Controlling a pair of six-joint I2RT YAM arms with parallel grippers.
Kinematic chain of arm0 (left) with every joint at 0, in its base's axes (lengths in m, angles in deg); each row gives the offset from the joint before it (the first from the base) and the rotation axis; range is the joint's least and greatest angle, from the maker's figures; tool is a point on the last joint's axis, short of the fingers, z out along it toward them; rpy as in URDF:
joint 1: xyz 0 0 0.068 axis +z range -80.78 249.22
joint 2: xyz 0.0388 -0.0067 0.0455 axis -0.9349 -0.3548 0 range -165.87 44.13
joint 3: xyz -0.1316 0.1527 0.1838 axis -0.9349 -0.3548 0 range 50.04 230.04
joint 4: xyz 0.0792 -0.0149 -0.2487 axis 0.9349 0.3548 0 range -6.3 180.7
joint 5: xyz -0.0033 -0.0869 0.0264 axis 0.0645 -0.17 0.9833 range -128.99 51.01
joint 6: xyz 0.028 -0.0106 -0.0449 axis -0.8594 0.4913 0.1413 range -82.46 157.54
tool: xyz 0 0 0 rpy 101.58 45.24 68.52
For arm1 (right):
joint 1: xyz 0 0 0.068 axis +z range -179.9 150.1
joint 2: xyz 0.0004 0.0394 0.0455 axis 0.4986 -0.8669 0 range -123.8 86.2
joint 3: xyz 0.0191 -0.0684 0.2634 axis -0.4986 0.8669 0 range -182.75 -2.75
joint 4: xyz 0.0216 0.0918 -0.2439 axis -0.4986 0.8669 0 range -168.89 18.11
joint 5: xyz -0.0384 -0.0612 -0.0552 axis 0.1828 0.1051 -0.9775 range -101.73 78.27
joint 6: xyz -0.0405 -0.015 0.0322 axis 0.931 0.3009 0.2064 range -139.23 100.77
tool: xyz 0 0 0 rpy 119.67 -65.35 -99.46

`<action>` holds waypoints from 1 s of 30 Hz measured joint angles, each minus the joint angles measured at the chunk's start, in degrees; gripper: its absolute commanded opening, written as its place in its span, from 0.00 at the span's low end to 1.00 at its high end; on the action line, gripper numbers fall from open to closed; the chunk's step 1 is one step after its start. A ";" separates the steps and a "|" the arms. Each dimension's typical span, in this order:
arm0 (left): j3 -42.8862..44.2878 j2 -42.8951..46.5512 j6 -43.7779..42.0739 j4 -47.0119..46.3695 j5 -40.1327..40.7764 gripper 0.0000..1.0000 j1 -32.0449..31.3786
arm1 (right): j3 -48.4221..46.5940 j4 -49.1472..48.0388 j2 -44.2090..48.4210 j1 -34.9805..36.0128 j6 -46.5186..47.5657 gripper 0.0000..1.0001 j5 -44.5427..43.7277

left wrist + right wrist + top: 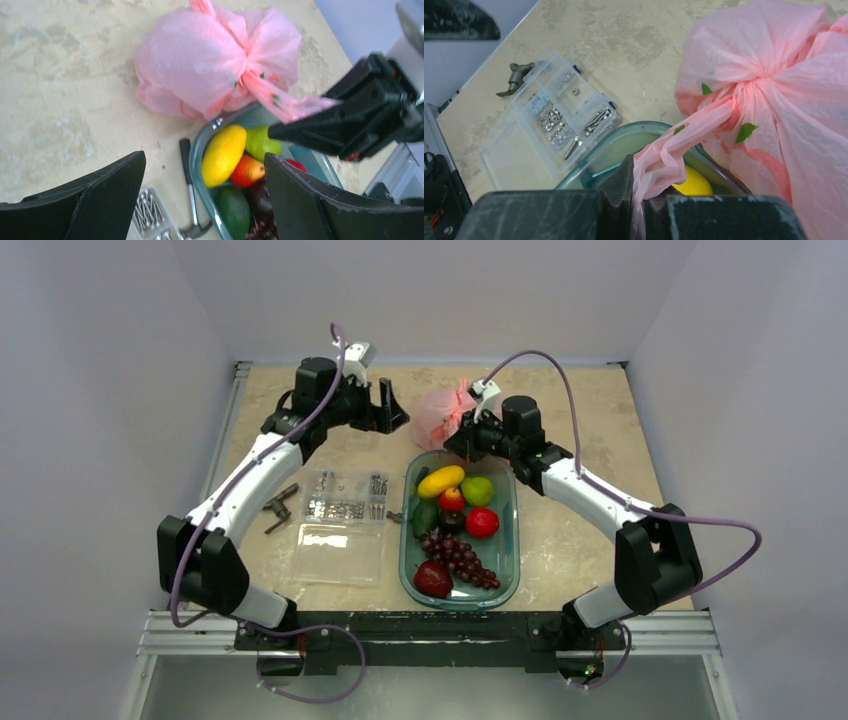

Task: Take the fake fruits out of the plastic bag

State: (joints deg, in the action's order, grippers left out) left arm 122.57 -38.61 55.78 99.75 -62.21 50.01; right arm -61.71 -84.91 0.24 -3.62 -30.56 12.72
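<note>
The pink plastic bag (445,410) lies knotted shut just behind the green tray (510,560). It also shows in the left wrist view (200,65) and the right wrist view (784,80). The fake fruits inside it are hidden. My right gripper (460,443) is shut on one twisted handle loop (664,150) of the bag and holds it over the tray's far rim; this gripper also shows in the right wrist view (640,200) and the left wrist view (280,131). My left gripper (392,410) is open and empty, left of the bag; it also shows in its own view (204,170).
The tray holds a yellow oval fruit (440,480), a green apple (477,490), red fruits, a dark green fruit and a dark purple grape bunch (462,558). A clear screw box (346,496) with its open lid and a small hammer (278,508) lie left of the tray.
</note>
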 measured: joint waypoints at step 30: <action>25.92 -33.14 -7.28 -1.42 11.56 0.00 -11.78 | 9.57 4.90 9.92 0.00 -2.03 0.55 -16.94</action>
State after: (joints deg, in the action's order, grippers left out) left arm 148.49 -71.74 48.50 98.33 -50.65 38.23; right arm -52.13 -80.01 10.17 -3.62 -32.59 -4.22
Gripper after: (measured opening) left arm 0.008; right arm 0.449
